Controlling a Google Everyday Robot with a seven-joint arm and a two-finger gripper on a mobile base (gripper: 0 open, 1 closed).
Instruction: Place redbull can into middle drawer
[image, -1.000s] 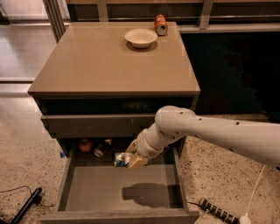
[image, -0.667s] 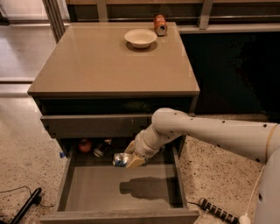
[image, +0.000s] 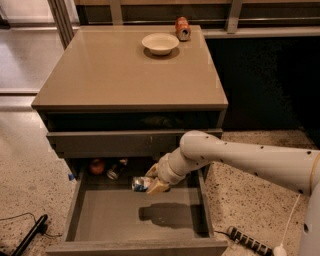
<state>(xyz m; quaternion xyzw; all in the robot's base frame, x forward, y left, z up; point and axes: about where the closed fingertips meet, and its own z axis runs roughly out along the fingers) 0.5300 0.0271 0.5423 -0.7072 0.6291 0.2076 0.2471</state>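
Fig. The gripper (image: 151, 184) is shown clenched on the redbull can (image: 140, 183), which is held on its side above the floor of the open drawer (image: 135, 217) and is not touching it. The gap is confirmed by the shadow cast on the floor below and slightly to the right. The can is held over the rear half of the drawer, just in front of the upper drawer front (image: 115, 143), presumably so that it can be lowered clear of that overhang. The arm (image: 240, 159) is extended from the right, over the drawer's side wall, so that the interior is reached from above. At the drawer's back edge a round red object (image: 97, 166) and a dark bottle-like item (image: 116, 169) are seen, and the can is held near them but apart. On the cabinet top (image: 125, 75) a bowl (image: 160, 43) and a red can (image: 182, 28) are seen at the far edge, well apart from the work. The placing is judged nearly complete, with only lowering and release required. Rolling of the can on the flat floor is to be guarded against.
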